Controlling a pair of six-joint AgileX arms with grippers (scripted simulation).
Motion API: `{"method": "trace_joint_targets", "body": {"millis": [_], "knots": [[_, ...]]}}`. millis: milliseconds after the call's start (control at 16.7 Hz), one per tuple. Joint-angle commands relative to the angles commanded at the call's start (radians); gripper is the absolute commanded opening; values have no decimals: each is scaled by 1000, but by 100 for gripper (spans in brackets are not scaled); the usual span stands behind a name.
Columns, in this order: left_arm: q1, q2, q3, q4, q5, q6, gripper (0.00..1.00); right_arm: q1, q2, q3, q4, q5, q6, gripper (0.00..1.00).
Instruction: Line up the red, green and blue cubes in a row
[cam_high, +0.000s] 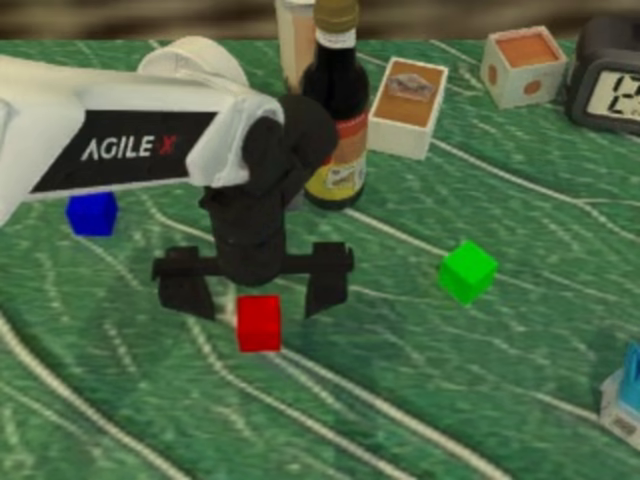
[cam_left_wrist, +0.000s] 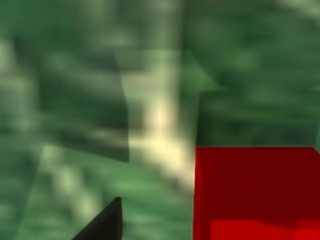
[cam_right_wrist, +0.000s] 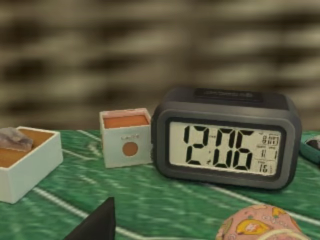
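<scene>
While your left arm reaches in from the worktop's left edge, its left tool (cam_high: 258, 290) hangs with fingers spread wide above the red cube (cam_high: 259, 323), which sits near the middle of the worktop (cam_high: 420, 400), a little toward the front edge and between the two fingertips as seen from above; whether either finger touches it you cannot tell from that view. In your left wrist view the red cube (cam_left_wrist: 256, 192) fills one corner, with a dark fingertip (cam_left_wrist: 102, 225) well apart from it and bare green cloth between them. The blue cube (cam_high: 92, 213) lies toward the left edge, partly tucked under the arm. The green cube (cam_high: 467, 271) lies right of centre, well apart from the red one. Along the back edge you have a dark bottle (cam_high: 335, 110), a white box with a brown top (cam_high: 408, 106), a smaller white box with an orange top (cam_high: 523, 66) and a clock (cam_high: 608, 85) at the back right corner. A pale blue carton (cam_high: 625, 392) sits at the right edge. Your right tool is out of the top view; its wrist view shows only a dark fingertip (cam_right_wrist: 97, 225), so you cannot tell its state, and it faces the clock (cam_right_wrist: 226, 137) and the orange-topped box (cam_right_wrist: 127, 136).
</scene>
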Motion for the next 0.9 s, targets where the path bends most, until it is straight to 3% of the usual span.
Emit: {"method": "trace_joint_targets", "body": {"millis": [540,900], "knots": [[14,-82,158,-243,-1,-7,100,0,0,0,0,0,0,100],[14,-92,151,-241,-1,-6,100,4,10,10,-7,-1,-2,100]]}}
